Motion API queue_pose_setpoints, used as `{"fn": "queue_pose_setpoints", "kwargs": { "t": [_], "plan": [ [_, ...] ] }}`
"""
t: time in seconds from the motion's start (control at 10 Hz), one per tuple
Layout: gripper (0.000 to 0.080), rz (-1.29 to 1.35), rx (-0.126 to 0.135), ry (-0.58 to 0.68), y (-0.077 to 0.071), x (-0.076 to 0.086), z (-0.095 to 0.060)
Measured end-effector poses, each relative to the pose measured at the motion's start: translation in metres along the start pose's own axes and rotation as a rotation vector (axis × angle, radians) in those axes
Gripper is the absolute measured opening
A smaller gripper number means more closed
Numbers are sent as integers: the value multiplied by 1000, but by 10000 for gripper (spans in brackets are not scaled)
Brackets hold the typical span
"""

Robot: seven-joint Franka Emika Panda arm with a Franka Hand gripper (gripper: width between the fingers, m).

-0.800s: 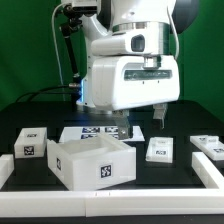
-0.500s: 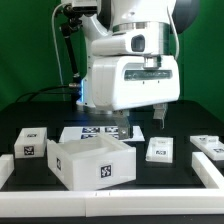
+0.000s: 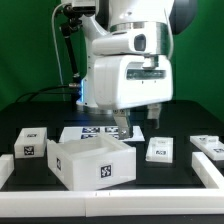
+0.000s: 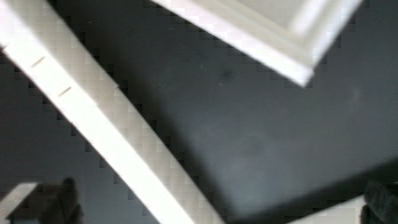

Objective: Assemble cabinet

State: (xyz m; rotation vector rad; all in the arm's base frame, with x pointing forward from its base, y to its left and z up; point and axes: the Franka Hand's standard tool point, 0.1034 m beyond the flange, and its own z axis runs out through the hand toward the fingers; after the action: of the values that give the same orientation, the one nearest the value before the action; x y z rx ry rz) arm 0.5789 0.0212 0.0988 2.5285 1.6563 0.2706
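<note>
Exterior view: the cabinet body [image 3: 93, 161], an open-topped white box with a square tag on its front face, sits on the black desk [image 3: 165, 178], low in the frame and a little toward the exterior view's left.

Small tagged block [image 3: 32, 143] lies apart from the body, on the exterior view's left of it. Flat tagged piece [image 3: 160, 150] lies on the other side of the body, not touching it. Beyond that, near the frame edge, is a further white part [image 3: 207, 145].

The marker board [image 3: 100, 131] lies flat just behind the body, partly hidden by its rear wall.

The arm [image 3: 125, 70] stands behind and above the body. Its lower end hangs over the marker board, well above the desk.

Wrist view: the end effector [image 4: 215, 203] is spread wide, with dark fingertips [image 4: 50, 200] at opposite edges and nothing held between them, only bare desk and a white strip [image 4: 107, 110] running diagonally. I cannot tell which part the strip is. A white framed corner [image 4: 294, 30] shows farther out, which I take for the body, though I cannot be sure.
</note>
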Motion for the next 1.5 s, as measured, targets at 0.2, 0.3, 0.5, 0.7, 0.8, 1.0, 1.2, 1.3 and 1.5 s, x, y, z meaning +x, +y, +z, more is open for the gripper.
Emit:
{"fn": "queue_pose_setpoints", "kwargs": {
  "t": [0.2,0.3,0.5,0.7,0.8,1.0,1.2,1.3,1.5],
  "plan": [
    [798,-118,43,-34,-6,-12,-5],
    [798,-190,79,-67,-12,-16,-5],
    [798,-210,98,-86,-14,-18,-3],
    [798,-210,99,-87,-14,-18,-3],
    [798,-302,102,-85,-14,-22,-3],
    [798,-467,123,-81,-21,-35,-3],
    [798,-621,156,-78,-31,-47,1],
    [798,-603,159,-79,-31,-56,0],
    [798,-592,160,-80,-31,-56,1]
  ]
}}
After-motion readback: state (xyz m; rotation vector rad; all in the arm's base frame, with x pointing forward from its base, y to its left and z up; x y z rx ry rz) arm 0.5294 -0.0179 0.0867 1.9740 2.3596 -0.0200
